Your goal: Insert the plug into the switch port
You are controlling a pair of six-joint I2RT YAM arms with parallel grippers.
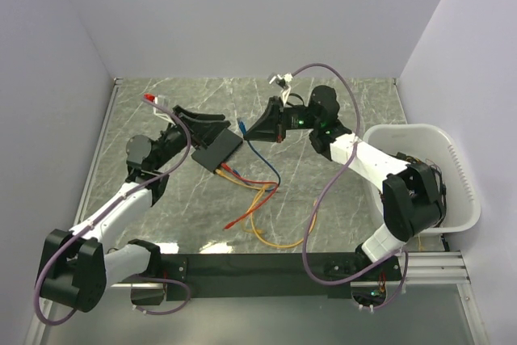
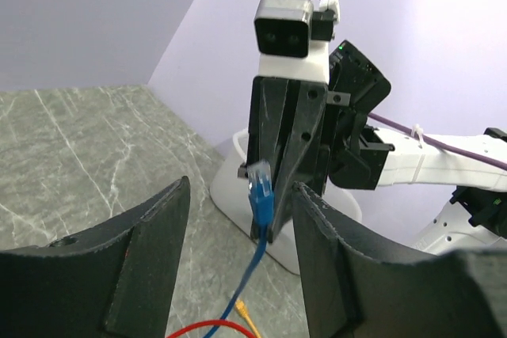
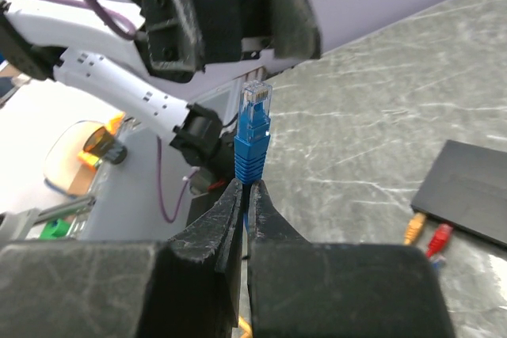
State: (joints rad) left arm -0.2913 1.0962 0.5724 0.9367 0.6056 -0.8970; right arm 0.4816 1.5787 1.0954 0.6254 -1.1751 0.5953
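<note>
The right end effector [image 3: 247, 192] is closed tight on the boot of the blue Ethernet plug [image 3: 253, 120], which it holds above the worktop [image 1: 194, 216], near the switch [image 1: 216, 151] but apart from it. The switch lies flat, with an orange plug [image 3: 415, 227] and a red plug [image 3: 440, 237] at one edge. The left end effector [image 2: 242, 191] stands wide apart, holding nothing
</note>
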